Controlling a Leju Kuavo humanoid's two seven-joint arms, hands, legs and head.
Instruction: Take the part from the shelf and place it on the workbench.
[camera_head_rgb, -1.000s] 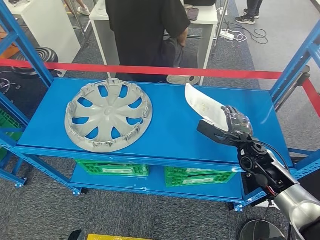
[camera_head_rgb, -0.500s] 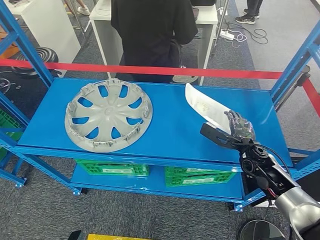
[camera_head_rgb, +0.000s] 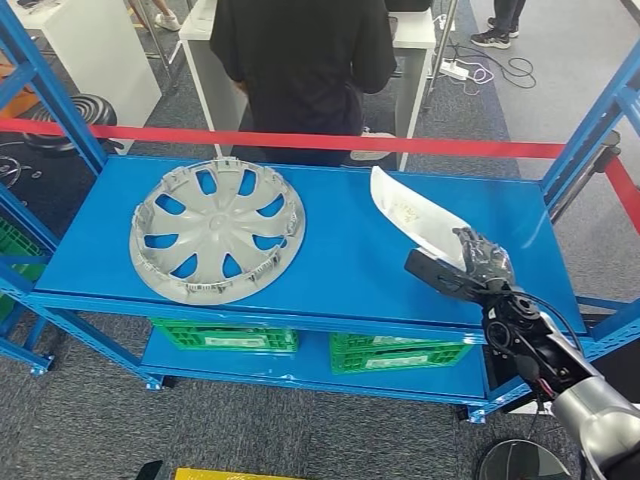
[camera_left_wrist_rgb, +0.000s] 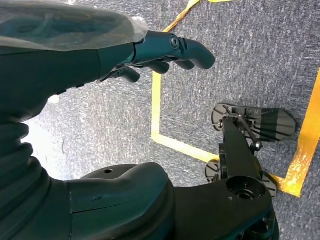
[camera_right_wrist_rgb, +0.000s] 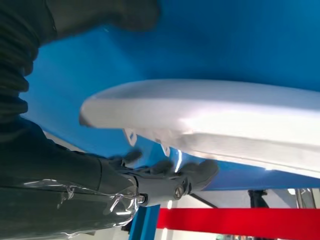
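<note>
The right hand was open around the white part's near end, thumb and fingers apart from it, the part still on the shelf's right side.

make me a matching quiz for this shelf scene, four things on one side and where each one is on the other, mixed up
Things:
1. round grey plastic wheel cover
2. long white plastic part
3. green plastic crates
4. red tape

Places:
A. on the lower shelf level
B. stretched across behind the blue metal shelf
C. flat on the shelf's left side
D. on the shelf's right side, by the open right robot hand

Pairs: 1-C, 2-D, 3-A, 4-B
</note>
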